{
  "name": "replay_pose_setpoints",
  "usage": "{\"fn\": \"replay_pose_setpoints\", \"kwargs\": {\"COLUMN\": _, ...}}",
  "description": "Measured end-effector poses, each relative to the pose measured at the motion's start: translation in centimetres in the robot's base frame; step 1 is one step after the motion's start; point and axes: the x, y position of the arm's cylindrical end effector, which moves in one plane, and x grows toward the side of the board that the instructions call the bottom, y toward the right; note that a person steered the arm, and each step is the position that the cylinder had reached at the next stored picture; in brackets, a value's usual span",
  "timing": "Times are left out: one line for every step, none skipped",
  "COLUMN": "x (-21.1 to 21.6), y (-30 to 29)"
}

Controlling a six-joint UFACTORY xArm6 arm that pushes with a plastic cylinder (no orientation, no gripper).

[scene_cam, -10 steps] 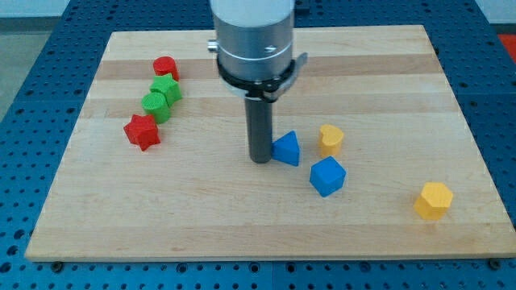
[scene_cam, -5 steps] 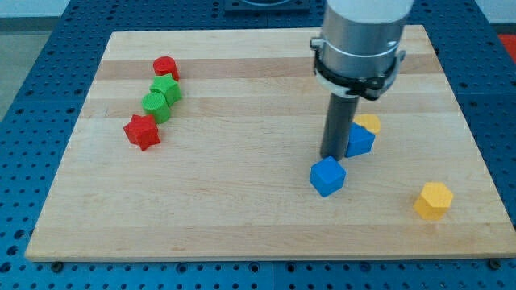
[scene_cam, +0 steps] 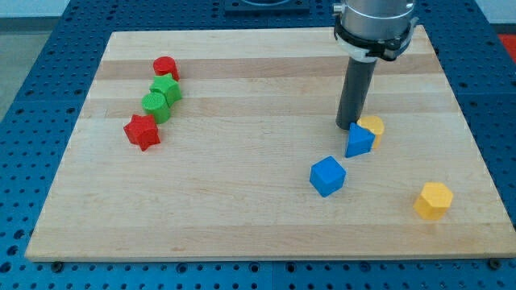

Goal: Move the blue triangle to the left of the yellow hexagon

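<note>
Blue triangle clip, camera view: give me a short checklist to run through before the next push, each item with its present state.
1. Blue triangle on the view's left side of a yellow block: it touches the yellow block at its lower left; ok for that one, but whether that is the hexagon, cannot tell.
2. Yellow hexagon near the board's right edge: triangle is far to its upper left, not beside it; not ok.
3. My tip position: just above-left of the triangle; contact cannot tell.
4. Blue cube: apart from the triangle, below-left; ok.
5. Red and green blocks at the view's left: far from the work area; ok.
</note>
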Motion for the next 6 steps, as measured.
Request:
{"fn": "replay_pose_setpoints", "kwargs": {"x": 4.1, "y": 0.6}}
{"fn": "replay_pose_setpoints", "kwargs": {"x": 4.9, "y": 0.7}}
{"fn": "replay_pose_setpoints", "kwargs": {"x": 7.0, "y": 0.7}}
{"fn": "replay_pose_setpoints", "kwargs": {"x": 9.5, "y": 1.3}}
{"fn": "replay_pose_setpoints", "kwargs": {"x": 10.9, "y": 2.0}}
{"fn": "replay_pose_setpoints", "kwargs": {"x": 9.3, "y": 0.8}}
